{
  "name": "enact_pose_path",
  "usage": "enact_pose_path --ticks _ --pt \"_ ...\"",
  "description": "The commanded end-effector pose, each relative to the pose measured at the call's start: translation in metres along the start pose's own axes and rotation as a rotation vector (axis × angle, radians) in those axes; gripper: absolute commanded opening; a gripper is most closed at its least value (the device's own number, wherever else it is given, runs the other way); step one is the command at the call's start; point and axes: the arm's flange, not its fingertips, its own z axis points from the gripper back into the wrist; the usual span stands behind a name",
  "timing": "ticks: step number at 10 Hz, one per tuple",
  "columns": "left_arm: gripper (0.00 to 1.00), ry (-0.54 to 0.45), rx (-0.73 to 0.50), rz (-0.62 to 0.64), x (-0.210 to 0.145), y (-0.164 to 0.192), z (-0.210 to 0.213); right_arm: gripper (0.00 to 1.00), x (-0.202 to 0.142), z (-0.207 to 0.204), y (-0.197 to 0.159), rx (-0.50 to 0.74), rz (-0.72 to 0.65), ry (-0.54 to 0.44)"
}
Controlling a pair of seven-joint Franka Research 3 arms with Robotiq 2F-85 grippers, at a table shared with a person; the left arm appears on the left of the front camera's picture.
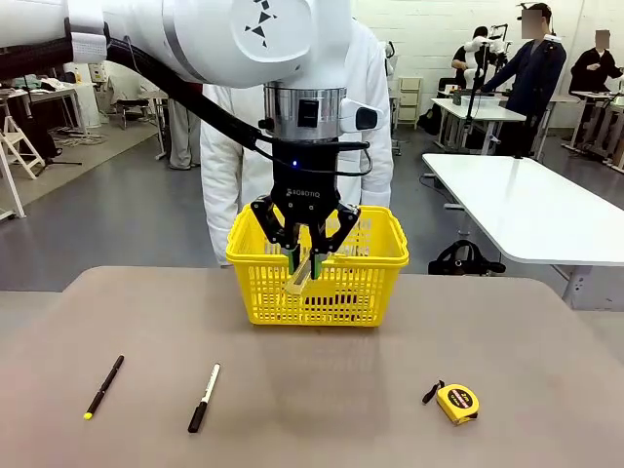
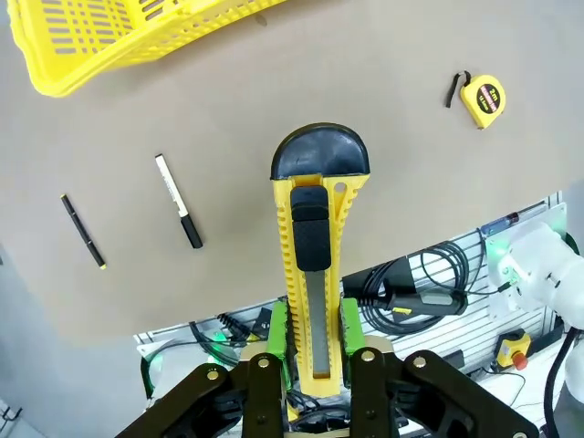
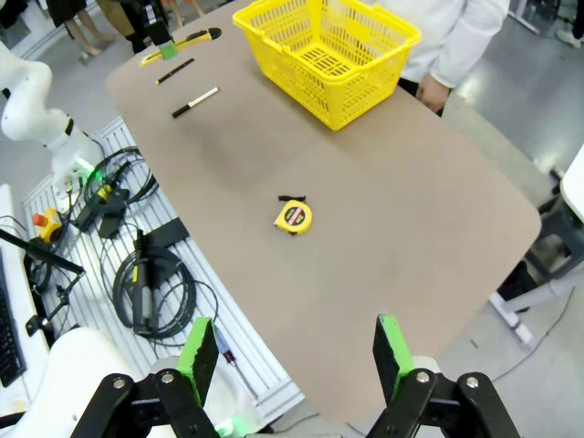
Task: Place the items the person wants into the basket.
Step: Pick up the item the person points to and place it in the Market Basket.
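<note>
My left gripper point(image 1: 303, 265) is shut on the yellow box-cutter knife point(image 1: 301, 277), which hangs black end down in front of the yellow basket point(image 1: 366, 292). In the left wrist view the knife point(image 2: 315, 265) stands between the green pads point(image 2: 278, 330), high over the table, with the basket point(image 2: 109, 36) at the upper left. The slim black pen point(image 1: 104, 386) lies at the near left of the table. The person point(image 1: 375, 127) in white stands behind the basket. My right gripper point(image 3: 294, 360) is open and holds nothing, high off the table's side.
A white marker with a black cap point(image 1: 204, 397) lies just right of the pen. A round yellow tape measure point(image 1: 456, 402) sits at the near right. The brown table point(image 1: 322, 390) is bare between them. Cables and a rack point(image 3: 137, 274) lie beside the table.
</note>
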Motion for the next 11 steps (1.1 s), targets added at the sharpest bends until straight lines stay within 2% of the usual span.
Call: enact_pose_path --ticks 1,4,5,6,7,8,10,11 --pt "0.0 0.004 0.005 0.01 -0.003 0.0 0.001 0.89 0.001 -0.001 -0.001 0.023 0.014 -0.018" --pt "0.0 0.004 0.005 0.01 -0.003 0.0 0.001 0.89 0.001 -0.001 -0.001 0.023 0.014 -0.018" --pt "0.26 0.002 0.002 -0.002 0.0 -0.001 -0.001 0.89 0.001 -0.001 -0.001 0.023 0.014 -0.018" --pt "0.26 -0.007 0.022 -0.057 0.028 0.02 0.006 0.89 0.001 -0.001 -0.001 0.023 0.014 -0.018" --pt "0.26 0.004 0.062 -0.186 0.064 0.042 0.006 0.89 0.001 -0.001 -0.001 0.023 0.014 -0.018" --pt "0.26 -0.002 0.115 -0.259 0.09 0.058 0.002 0.89 0.001 -0.001 -0.001 0.023 0.014 -0.018" --pt "0.26 -0.011 0.142 -0.275 0.149 0.094 -0.011 0.89 0.001 -0.001 -0.001 0.023 0.014 -0.018" --pt "0.26 -0.008 0.134 -0.269 0.166 0.103 -0.018 0.89 0.001 -0.001 -0.001 0.023 0.014 -0.018"
